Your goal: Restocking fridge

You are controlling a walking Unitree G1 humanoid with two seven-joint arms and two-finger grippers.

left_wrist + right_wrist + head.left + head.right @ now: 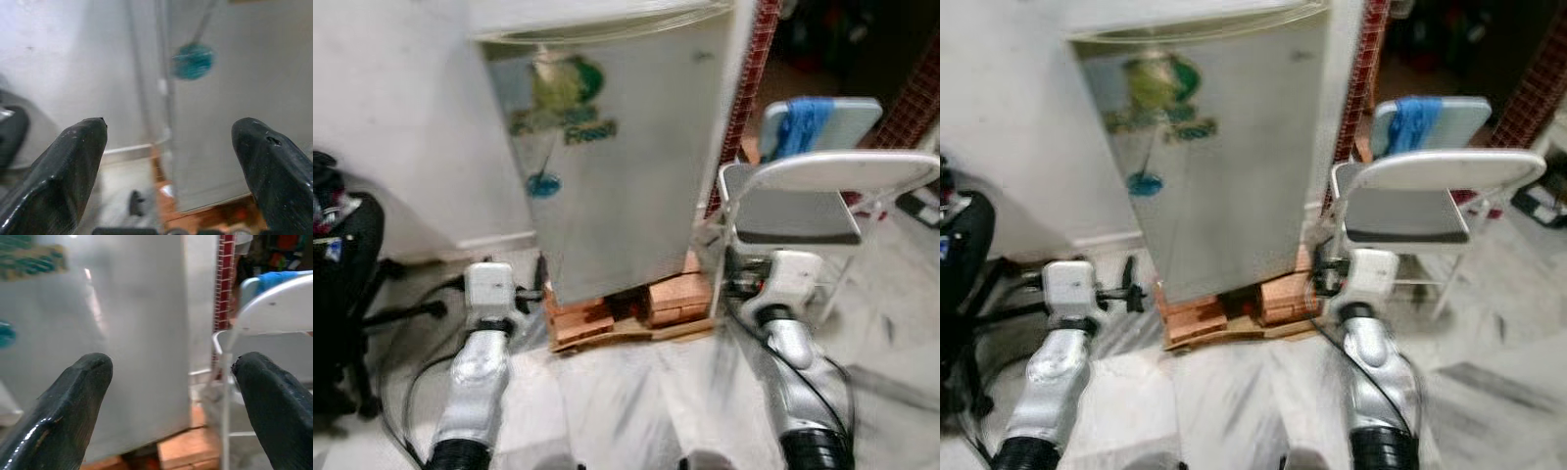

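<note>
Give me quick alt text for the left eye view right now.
A closed silver fridge stands on bricks straight ahead, with the left gripper and right gripper raised low before it. A grey folding chair stands to its right.

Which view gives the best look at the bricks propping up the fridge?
The left eye view: the bricks show as a row under the fridge, on a flat board. The right eye view shows the same, slightly blurrier. The right wrist view catches one orange block beside the folding chair; the left wrist view shows an orange sliver.
</note>
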